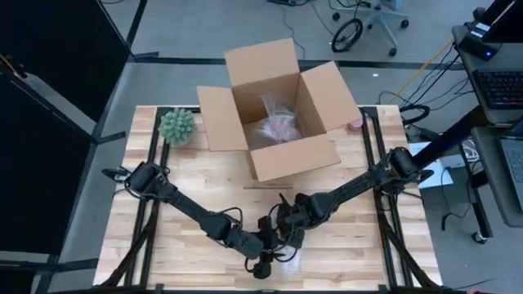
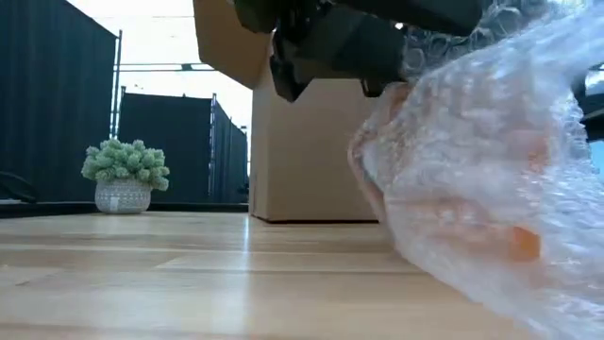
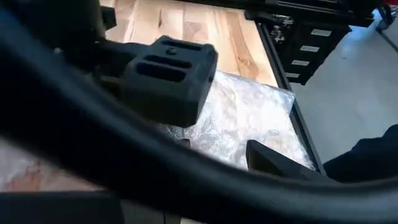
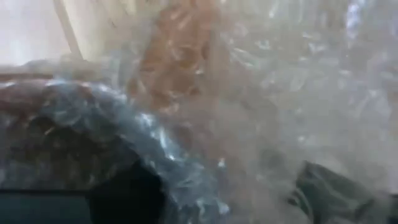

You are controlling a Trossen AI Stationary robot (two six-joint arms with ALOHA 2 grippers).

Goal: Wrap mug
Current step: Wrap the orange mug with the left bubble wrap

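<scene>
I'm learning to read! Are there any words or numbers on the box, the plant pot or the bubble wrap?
No text can be read in any view.
Box: plain brown cardboard, no print showing.
Plant pot: a pattern only, no letters.
Bubble wrap: clear, with something orange inside, no label showing.

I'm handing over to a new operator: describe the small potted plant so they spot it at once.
Start from the open cardboard box at the far middle of the wooden table. Just off the box's left flap, at the table's far left corner, stands the potted plant. It is a pale green, bumpy clump in a light, textured pot, the only green thing there.
</scene>
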